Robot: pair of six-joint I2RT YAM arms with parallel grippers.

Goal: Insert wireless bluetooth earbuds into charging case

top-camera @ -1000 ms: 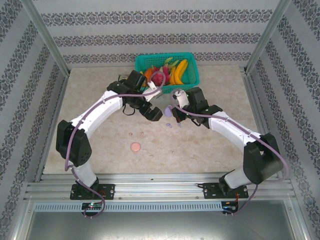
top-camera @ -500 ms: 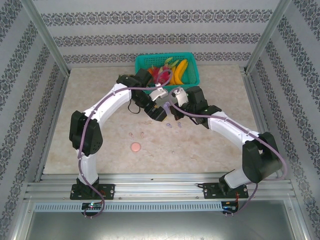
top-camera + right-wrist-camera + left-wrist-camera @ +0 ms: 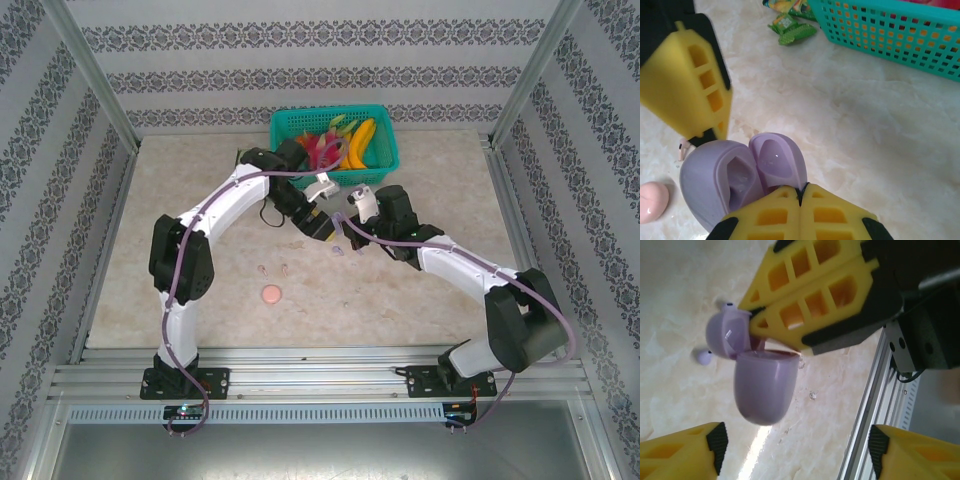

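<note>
Top, left-wrist and right-wrist views. Both arms rose from bases at the near edge of the table (image 3: 450,180) and bent inward to meet near its middle.

Nearest to that edge, left of centre, lay a round pink case (image 3: 271,294). Just beyond it lay two tiny pink earbuds (image 3: 262,268), side by side and a little apart.

Past these, near the middle of the table, the two pincers faced each other. The right gripper (image 3: 800,192) had its yellow fingers pressed together. They pinched the lilac charging case (image 3: 762,385) where its lid joined the body. The lid stood open and the hollow body hung clear of the tabletop.

The left gripper (image 3: 795,440) stood wide open and held nothing. Its two fingertips sat in the lower corners of the left-wrist view, on either side of the case and apart from it. In the right-wrist view one of its fingers (image 3: 690,85) hung just beside the case; whether it touched could not be told.

One lilac earbud (image 3: 703,356) lay on the tabletop near the open lid. In the top view two lilac specks lay beside the grippers, on their near side, neither of them in the case.

At the far edge stood a teal basket (image 3: 330,111) holding a banana (image 3: 362,143) and other bright fruit. A green packet (image 3: 790,27) lay beside it on the table.
</note>
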